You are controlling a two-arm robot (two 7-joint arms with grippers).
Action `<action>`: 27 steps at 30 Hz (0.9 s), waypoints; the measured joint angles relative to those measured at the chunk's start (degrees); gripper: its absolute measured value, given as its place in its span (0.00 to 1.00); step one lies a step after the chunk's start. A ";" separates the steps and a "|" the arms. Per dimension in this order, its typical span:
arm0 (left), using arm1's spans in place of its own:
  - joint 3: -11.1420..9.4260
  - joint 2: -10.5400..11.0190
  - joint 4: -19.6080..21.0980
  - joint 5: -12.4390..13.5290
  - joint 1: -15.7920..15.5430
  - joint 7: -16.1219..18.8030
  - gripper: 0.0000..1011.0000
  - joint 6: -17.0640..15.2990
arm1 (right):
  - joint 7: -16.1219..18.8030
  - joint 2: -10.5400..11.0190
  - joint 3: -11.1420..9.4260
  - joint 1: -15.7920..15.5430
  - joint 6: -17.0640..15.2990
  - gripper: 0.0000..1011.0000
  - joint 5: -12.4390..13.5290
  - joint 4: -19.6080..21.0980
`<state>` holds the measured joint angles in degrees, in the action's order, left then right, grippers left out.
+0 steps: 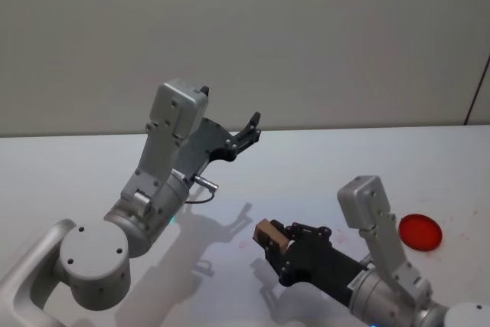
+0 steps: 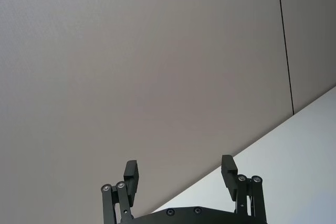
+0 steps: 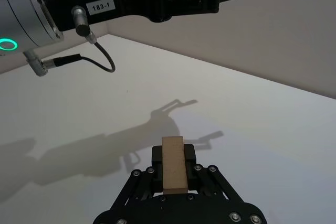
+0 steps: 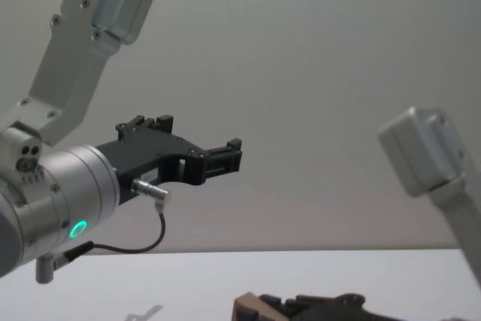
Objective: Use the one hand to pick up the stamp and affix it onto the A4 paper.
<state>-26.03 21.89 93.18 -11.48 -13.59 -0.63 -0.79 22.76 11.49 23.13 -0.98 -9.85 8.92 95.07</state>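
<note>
- Head view: the right gripper (image 1: 277,246) comes in low from the right, its fingers clamped on the stamp (image 1: 268,232). Their shadow falls apart from them on the white worktop (image 1: 321,166). A red disc (image 1: 420,232) lies well to the stamp's right, past the right arm. The left gripper (image 1: 243,132) is raised on the left and points toward the wall (image 1: 306,36). Bare worktop stretches ahead of the stamp to the far edge.
- Left wrist view: the left fingers (image 2: 131,175) are spread wide with nothing between them. Behind them are the wall and the worktop's far edge.
- Right wrist view: the stamp's pale face stands between the black fingers and sticks out past their tips. Bare, shadowed worktop lies in front, and the left gripper hangs overhead.
- Chest view: the stamp's tan corner sits at the bottom edge, and the left gripper is well above it.
</note>
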 joint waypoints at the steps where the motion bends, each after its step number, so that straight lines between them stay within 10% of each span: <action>1: 0.00 0.00 0.00 0.00 0.00 0.00 0.99 0.00 | -0.06 -0.13 0.11 0.08 0.20 0.22 -0.29 -0.28; 27: 0.00 0.00 0.00 0.00 0.00 0.00 0.99 0.00 | -1.66 -2.94 2.68 1.73 4.42 0.22 -6.18 -8.91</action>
<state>-26.02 21.90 93.18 -11.48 -13.59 -0.63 -0.79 21.10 8.55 25.82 0.75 -5.44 2.73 86.16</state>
